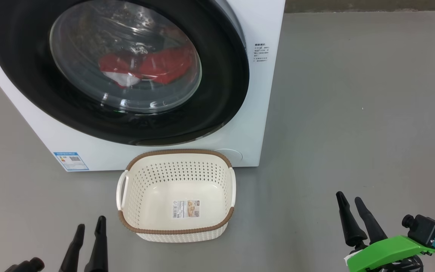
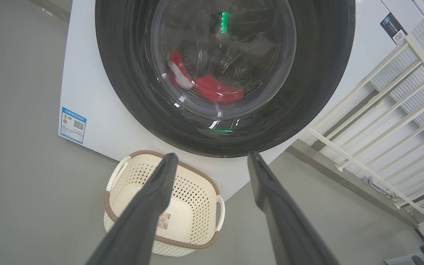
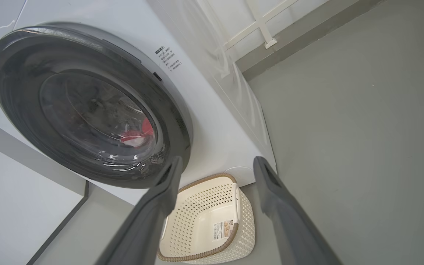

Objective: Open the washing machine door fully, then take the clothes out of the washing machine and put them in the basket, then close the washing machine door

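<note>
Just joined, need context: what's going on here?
Nothing is being handled yet. The washer door looks shut, with the red clothes behind its glass. The basket sits on the floor in front of the washer, holding no clothes. The left gripper and right gripper are both open, low on either side of the basket, touching nothing.

Closed door (image 1: 225, 94) in front of clothes (image 1: 164, 64)
</note>
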{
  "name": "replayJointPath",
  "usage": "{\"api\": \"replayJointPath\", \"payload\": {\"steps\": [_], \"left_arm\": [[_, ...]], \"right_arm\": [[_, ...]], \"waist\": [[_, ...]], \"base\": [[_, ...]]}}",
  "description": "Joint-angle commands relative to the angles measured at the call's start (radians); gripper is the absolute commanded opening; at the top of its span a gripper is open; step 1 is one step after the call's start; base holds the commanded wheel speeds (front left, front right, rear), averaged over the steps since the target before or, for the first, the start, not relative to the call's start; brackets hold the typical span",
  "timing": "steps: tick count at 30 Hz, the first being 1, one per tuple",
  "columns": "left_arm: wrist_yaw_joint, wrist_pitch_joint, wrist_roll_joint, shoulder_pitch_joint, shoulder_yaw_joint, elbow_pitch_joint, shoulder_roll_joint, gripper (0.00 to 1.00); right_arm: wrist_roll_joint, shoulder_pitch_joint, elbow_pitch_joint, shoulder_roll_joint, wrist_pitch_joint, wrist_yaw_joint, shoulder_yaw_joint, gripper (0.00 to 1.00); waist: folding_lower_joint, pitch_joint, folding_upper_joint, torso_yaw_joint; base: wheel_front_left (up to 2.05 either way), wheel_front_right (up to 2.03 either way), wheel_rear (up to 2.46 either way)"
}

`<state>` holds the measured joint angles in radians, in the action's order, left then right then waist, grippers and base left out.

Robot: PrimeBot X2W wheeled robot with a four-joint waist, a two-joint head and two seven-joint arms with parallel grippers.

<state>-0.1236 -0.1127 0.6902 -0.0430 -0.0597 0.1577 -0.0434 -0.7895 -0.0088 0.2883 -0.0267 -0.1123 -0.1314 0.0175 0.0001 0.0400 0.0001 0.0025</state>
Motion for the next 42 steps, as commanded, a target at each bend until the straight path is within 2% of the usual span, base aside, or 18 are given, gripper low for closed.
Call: {"api": "replayJointPath", "payload": {"steps": [1, 42], "left_arm": [[-0.005, -0.014, -0.034, 0.004, -0.016, -0.036, -0.017, 1.0], [-0.007, -0.133, -0.514, -0.027, -0.02, -0.068, -0.029, 1.0]], "right_arm": [[0.03, -0.031, -0.031, -0.013, -0.015, 0.0, 0.02, 1.0], [0.409, -0.025, -0.023, -0.022, -0.133, 0.001, 0.064, 1.0]], "waist": [[-0.0001, 0.0, -0.0001, 0.0], [-0.0001, 0.026, -0.0001, -0.008]], "base": [[0.0, 0.0, 0.0], [0.0, 0.0, 0.0]]}}
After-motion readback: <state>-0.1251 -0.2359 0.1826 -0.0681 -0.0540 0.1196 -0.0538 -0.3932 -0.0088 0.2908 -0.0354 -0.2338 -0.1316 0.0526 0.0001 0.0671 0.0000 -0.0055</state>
